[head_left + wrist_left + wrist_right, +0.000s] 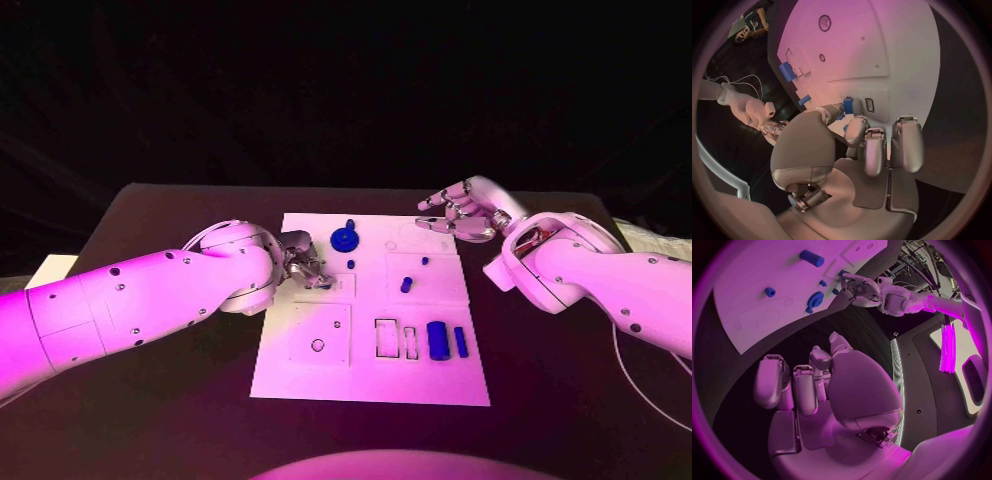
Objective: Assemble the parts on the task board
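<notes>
we have our left hand [303,262] over the left edge of the white flat task board [303,375], fingers pinching a small blue block [847,105]. our risk: the pinch looks shallow, so the block could twist or drop before it seats. our right hand [462,212] hovers off the board's far right corner, fingers curled on nothing. we count on the board one round blue gear [346,239], two blue bars [437,336] lying flat near the right edge, and three small blue pegs [407,284] mid-board.
</notes>
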